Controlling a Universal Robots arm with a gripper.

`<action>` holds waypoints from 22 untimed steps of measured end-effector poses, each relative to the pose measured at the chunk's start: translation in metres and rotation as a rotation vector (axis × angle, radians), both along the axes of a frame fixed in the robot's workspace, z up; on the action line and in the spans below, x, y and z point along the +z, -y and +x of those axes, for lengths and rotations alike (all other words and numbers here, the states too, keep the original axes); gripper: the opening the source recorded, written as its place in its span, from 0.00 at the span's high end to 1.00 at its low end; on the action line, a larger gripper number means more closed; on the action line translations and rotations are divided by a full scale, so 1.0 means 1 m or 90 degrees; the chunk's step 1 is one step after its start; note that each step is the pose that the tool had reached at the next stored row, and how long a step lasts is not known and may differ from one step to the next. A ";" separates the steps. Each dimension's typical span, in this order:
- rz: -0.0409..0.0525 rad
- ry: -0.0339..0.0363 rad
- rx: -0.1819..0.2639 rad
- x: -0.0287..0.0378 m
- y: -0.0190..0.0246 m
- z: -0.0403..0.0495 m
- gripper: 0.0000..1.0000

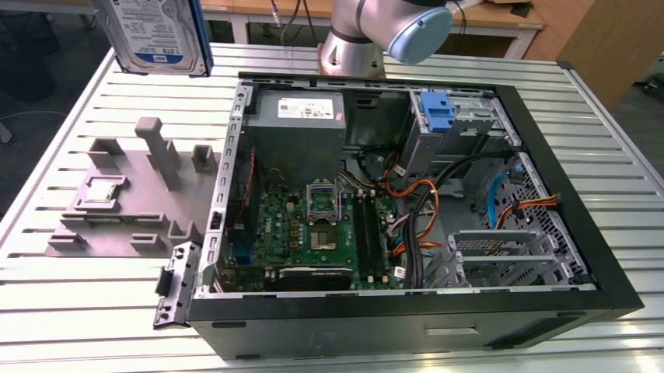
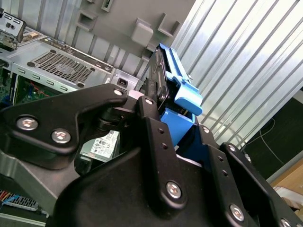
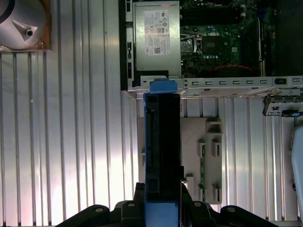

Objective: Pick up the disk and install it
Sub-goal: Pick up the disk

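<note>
A slatted metal table (image 1: pixel 62 311) carries an open black computer case (image 1: pixel 415 334). The black two-finger gripper (image 2: pixel 182 127) is clamped on the flat grey hard disk with blue bracket (image 1: pixel 155 35), lifted on edge beyond the case's side, at the exterior view's left. It is picked up but not installed; seating it likely needs squaring to a bay. Its white-and-blue label bears small print

Labels on the disk (image 1: pixel 155 35) and power supply (image 1: pixel 298 116) — print unreadable.
</note>
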State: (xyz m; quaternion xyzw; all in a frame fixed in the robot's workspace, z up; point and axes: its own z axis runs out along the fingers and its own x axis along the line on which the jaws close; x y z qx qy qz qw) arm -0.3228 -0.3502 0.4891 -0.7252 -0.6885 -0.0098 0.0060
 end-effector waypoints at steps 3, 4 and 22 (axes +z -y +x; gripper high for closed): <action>0.0000 0.0000 0.000 -0.0001 0.0000 0.0027 0.63; 0.0000 0.0000 0.000 -0.0002 0.0000 0.0032 0.63; 0.0000 0.0000 0.000 -0.0021 0.0000 0.0057 0.63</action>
